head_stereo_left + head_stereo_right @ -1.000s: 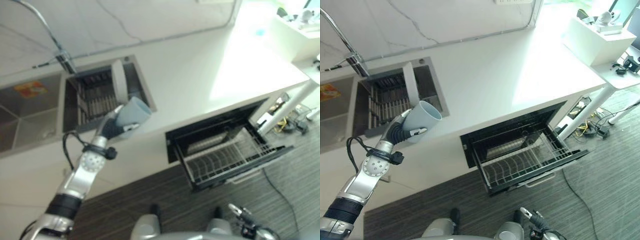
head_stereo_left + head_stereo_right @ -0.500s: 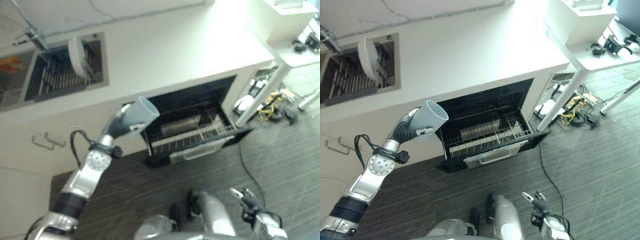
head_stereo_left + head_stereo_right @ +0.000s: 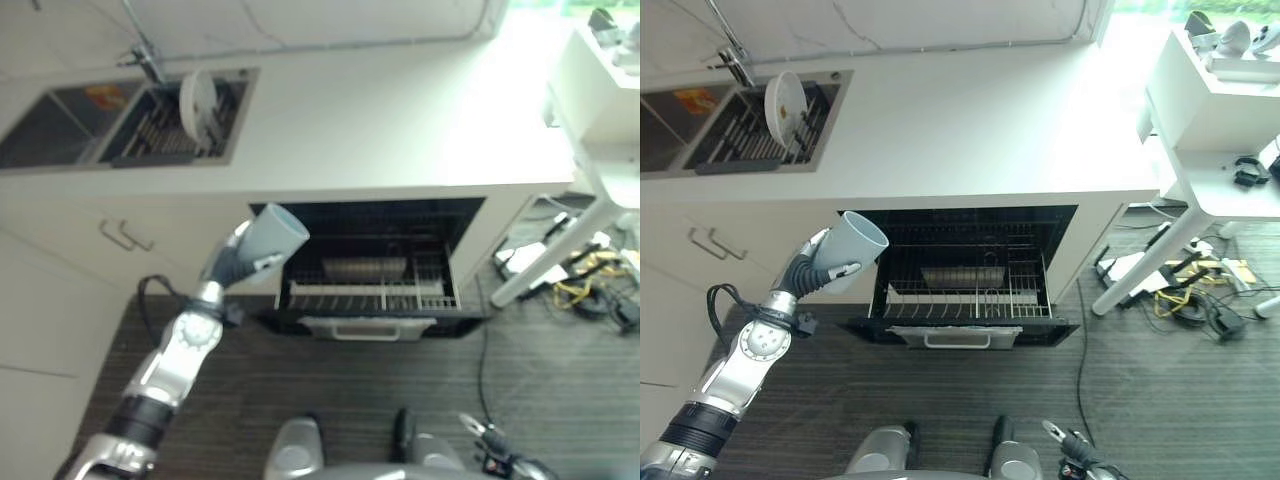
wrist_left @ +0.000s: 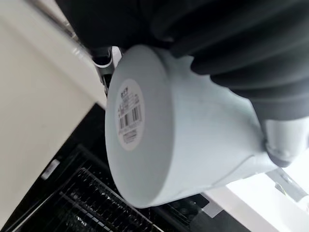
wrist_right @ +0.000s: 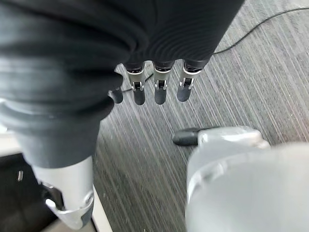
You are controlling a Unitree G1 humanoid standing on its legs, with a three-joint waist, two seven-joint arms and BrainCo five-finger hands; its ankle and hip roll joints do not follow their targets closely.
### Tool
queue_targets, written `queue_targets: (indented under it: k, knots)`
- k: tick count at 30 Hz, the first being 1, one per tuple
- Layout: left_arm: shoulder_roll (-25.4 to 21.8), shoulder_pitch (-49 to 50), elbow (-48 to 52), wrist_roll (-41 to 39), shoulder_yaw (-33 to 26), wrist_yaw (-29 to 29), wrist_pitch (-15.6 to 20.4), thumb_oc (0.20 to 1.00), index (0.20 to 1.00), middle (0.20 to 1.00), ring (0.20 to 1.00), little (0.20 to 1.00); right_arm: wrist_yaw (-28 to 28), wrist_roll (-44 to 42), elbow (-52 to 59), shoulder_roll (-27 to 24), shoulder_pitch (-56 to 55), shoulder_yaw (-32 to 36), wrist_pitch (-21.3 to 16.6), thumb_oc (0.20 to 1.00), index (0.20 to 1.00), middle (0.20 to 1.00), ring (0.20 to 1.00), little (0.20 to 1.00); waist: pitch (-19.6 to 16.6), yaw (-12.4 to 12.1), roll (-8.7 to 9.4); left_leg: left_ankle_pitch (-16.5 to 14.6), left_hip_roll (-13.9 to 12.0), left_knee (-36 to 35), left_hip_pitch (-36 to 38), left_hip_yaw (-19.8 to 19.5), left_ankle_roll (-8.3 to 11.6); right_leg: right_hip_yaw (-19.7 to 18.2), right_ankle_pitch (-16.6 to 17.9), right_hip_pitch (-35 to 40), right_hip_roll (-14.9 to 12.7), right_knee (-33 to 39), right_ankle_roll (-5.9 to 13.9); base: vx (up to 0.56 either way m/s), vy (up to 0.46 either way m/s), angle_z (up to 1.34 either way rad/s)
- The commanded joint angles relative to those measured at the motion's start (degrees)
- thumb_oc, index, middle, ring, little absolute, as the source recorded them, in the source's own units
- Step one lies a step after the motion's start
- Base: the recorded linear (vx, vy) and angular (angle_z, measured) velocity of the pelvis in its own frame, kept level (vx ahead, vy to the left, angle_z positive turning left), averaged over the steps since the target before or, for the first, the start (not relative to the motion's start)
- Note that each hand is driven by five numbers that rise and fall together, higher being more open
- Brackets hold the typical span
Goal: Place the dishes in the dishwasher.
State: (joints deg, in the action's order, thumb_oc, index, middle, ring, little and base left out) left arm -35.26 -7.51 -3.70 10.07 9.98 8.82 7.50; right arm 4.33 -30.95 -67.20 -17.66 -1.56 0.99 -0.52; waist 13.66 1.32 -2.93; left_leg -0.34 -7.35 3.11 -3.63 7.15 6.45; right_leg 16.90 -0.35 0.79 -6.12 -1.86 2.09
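underneath, barcode label (image 4: 128, 117) on cup (image 4: 183, 140)

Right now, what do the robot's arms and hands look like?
The left arm is silver-grey with a round joint and a black band lower down. The left hand wears a dark ribbed cover. The right hand has the same cover, with silver fingers ending in dark tips.

Both eye views look down on the open dishwasher (image 3: 965, 290).

Daylight glare on the countertop (image 3: 970, 120) at right, dishwasher (image 3: 965, 265) interior dark, soft blur
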Motion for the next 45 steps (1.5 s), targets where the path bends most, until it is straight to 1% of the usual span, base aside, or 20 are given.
queue_targets:
  k: [1,4,6,8,9,11,14,16,17,19,22,25,26,28,30,31,33,37,38,45]
  knots:
    - [-1.84,-6.00,2.33,-0.97,-1.83,-0.30,3.13,0.200,0.200,0.200,0.200,0.200,-0.16,-2.75,1.10,-0.25,-0.87,1.45,-2.18,1.000,1.000,1.000,1.000,1.000,-0.19,1.34,-1.37,1.15,-1.12,-1.82,2.67,0.61,-1.23,-4.39,-6.60,0.97,-1.68,-4.70,4.25,0.11,0.173,0.26]
    - [-1.28,-6.90,2.40,-0.99,-1.54,0.34,2.30,0.200,0.200,0.200,0.200,0.200,1.27,-2.91,2.27,-0.02,-1.74,1.99,-3.52,1.000,1.000,1.000,1.000,1.000,-1.04,1.79,-1.61,1.70,-1.36,-4.25,4.28,1.89,-0.79,-2.98,-6.02,1.94,-3.05,-3.24,4.84,0.12,0.162,-0.18]
    - [-1.14,-6.27,1.67,-1.35,-2.34,1.69,3.88,0.200,0.200,0.200,0.200,0.200,1.75,-3.39,3.84,0.59,-2.33,2.00,-3.82,1.000,1.000,1.000,1.000,1.000,-1.31,1.96,-1.21,0.78,-1.10,-4.11,5.16,2.60,-1.07,-2.71,-5.22,2.04,-3.95,-2.76,5.58,0.11,0.085,-0.24]
    - [-1.02,-5.41,1.62,-1.14,-2.92,3.29,6.05,0.200,0.200,0.200,0.200,0.200,5.23,-14.54,6.10,1.32,-2.98,2.52,-0.83,1.000,1.000,1.000,1.000,1.000,-1.41,1.97,-0.73,-0.04,-0.76,-4.12,5.77,2.69,-1.48,-3.09,-4.62,1.89,-4.27,-2.39,6.08,0.08,0.025,-0.36]
    - [-0.45,-4.48,1.65,-2.84,-3.41,4.55,7.94,0.200,0.200,0.200,0.200,0.200,8.78,-24.42,8.47,2.53,-3.59,4.70,2.23,1.000,1.000,1.000,1.000,1.000,-1.49,2.14,-0.29,-0.81,-0.38,-4.32,6.55,2.53,-2.02,-3.86,-4.02,1.71,-4.32,-2.04,6.67,0.08,0.000,-0.11]
    - [0.72,-3.81,1.75,-5.82,-4.12,4.80,9.09,0.200,0.200,0.200,0.200,0.200,11.55,-21.23,11.40,2.77,-4.54,5.69,0.34,1.000,1.000,1.000,1.000,1.000,-1.78,2.56,0.17,-1.42,-0.22,-4.58,7.24,2.66,-2.50,-4.59,-3.70,1.68,-4.18,-1.64,6.95,0.12,-0.020,-0.30]
    - [3.11,-2.06,1.63,-12.11,-5.26,3.95,13.01,0.200,0.200,0.200,0.200,0.200,22.23,-19.30,23.29,2.69,-8.28,5.71,0.15,1.000,1.000,1.000,1.000,1.000,-2.48,3.48,2.05,-2.50,0.35,-4.40,8.22,2.64,-3.33,-6.12,-3.34,2.14,-3.93,-1.14,7.30,0.15,-0.098,-0.37]
    - [5.69,-0.36,1.70,-16.39,-5.54,3.36,15.59,0.200,0.200,0.200,0.200,0.200,24.73,-20.46,36.50,1.94,-11.55,6.83,-4.13,1.000,1.000,1.000,1.000,1.000,-2.93,4.24,3.89,-3.09,0.47,-3.98,8.51,3.12,-3.64,-6.59,-2.81,2.25,-4.18,-0.67,7.85,0.09,-0.165,-0.28]
    - [7.09,1.58,2.06,-17.56,-5.90,3.78,17.49,0.200,0.200,0.200,0.200,0.200,23.66,-20.38,44.69,1.21,-13.33,8.74,-7.28,1.000,1.000,1.000,1.000,1.000,-3.09,5.01,4.63,-3.47,0.36,-3.59,8.81,3.75,-3.73,-7.09,-2.78,2.19,-4.18,-0.74,7.89,0.06,-0.093,-0.11]
    - [8.70,4.36,2.28,-17.62,-6.28,5.51,21.95,0.200,0.200,0.200,0.200,0.200,21.62,-21.54,54.50,1.31,-14.65,11.24,-9.73,1.000,1.000,1.000,1.000,1.000,-3.32,5.88,5.05,-3.89,0.33,-3.12,9.25,4.73,-3.80,-7.79,-2.61,2.12,-4.10,-0.67,7.80,0.04,-0.022,-0.18]
    - [10.23,5.86,2.15,-16.49,-5.72,7.68,26.62,0.200,0.200,0.200,0.200,0.200,19.18,-20.54,64.53,1.26,-14.60,12.96,-14.74,1.000,1.000,1.000,1.000,1.000,-3.57,6.92,4.70,-4.46,0.39,-2.80,9.86,5.63,-3.93,-8.90,-2.51,1.94,-3.87,-0.69,7.54,0.04,0.029,-0.26]
    - [11.63,4.92,2.88,-8.69,-3.25,16.79,28.07,0.200,0.200,0.200,0.200,0.200,17.69,-14.78,73.16,1.11,-11.88,10.17,-17.87,1.000,1.000,1.000,1.000,1.000,-4.15,7.25,3.87,-4.84,0.64,-3.24,10.74,5.93,-4.02,-9.71,-2.46,2.40,-3.51,-0.07,7.26,0.03,0.048,-0.19]
    - [11.69,4.68,2.96,-7.76,-2.96,18.06,27.93,0.200,0.200,0.200,0.200,0.200,18.18,-13.78,73.65,0.85,-11.45,9.62,-18.58,1.000,1.000,1.000,1.000,1.000,-4.16,7.22,3.81,-4.84,0.65,-3.31,10.85,5.90,-4.01,-9.74,-2.44,2.53,-3.48,0.03,7.20,0.02,0.036,-0.11]
    - [11.95,2.77,3.08,-2.09,-0.53,24.16,26.07,0.200,0.200,0.200,0.200,0.200,18.55,-12.53,77.70,-0.48,-7.63,4.40,-17.46,1.000,1.000,1.000,1.000,1.000,-4.54,6.49,3.54,-4.70,0.57,-3.62,11.15,5.36,-3.67,-9.65,-2.58,3.10,-3.23,0.42,6.91,0.01,0.012,-0.04]
    - [12.74,2.06,4.17,4.86,2.62,27.78,26.12,0.200,0.200,0.200,0.200,0.200,13.18,-7.69,79.68,-2.84,-1.20,-3.34,-15.15,1.000,1.000,1.000,1.000,1.000,-4.90,4.09,3.66,-4.24,0.36,-4.27,11.58,4.76,-2.98,-7.85,-2.15,4.45,-3.49,1.68,6.82,0.01,-0.047,0.08]
    - [12.58,0.74,3.72,5.83,4.46,29.91,24.52,0.200,0.200,0.200,0.200,0.200,11.13,-6.02,80.11,-3.76,0.63,-6.17,-14.40,1.000,1.000,1.000,1.000,1.000,-5.12,3.27,3.71,-4.02,0.30,-4.65,11.78,4.47,-2.93,-7.14,-2.18,4.93,-3.54,1.92,6.70,0.00,-0.063,0.21]
    - [12.60,-0.05,3.25,9.77,5.85,32.98,23.59,0.200,0.200,0.200,0.200,0.200,8.96,-5.58,79.91,-4.45,2.97,-8.97,-14.52,1.000,1.000,1.000,1.000,1.000,-5.49,2.07,3.74,-3.84,0.32,-5.27,12.06,3.74,-2.79,-5.96,-2.20,5.68,-3.60,2.35,6.66,-0.02,-0.051,0.30]
    - [12.76,-0.92,2.40,12.67,8.42,31.26,22.40,0.200,0.200,0.200,0.200,0.200,6.08,-4.52,79.96,-4.47,6.17,-12.21,-13.54,1.000,1.000,1.000,1.000,1.000,-6.07,0.44,3.69,-3.55,0.37,-6.26,12.26,2.90,-2.56,-4.32,-2.33,6.66,-3.63,2.98,6.63,-0.03,-0.033,0.35]
    - [12.54,-1.49,1.91,15.67,9.95,32.11,22.40,0.200,0.200,0.200,0.200,0.200,4.64,-4.50,79.69,-4.37,7.72,-14.15,-12.23,1.000,1.000,1.000,1.000,1.000,-6.36,-0.19,3.62,-3.34,0.35,-6.94,12.61,2.79,-2.54,-3.97,-2.43,7.11,-3.52,3.22,6.55,-0.01,-0.020,0.19]
    - [12.19,-1.51,1.80,18.92,11.00,37.61,21.61,0.200,0.200,0.200,0.200,0.200,1.44,-2.92,78.93,-4.18,10.56,-17.28,-10.99,1.000,1.000,1.000,1.000,1.000,-6.76,-1.57,3.63,-3.12,0.35,-7.58,12.92,2.39,-2.49,-3.29,-2.42,8.00,-3.36,3.88,6.40,0.00,-0.004,0.06]
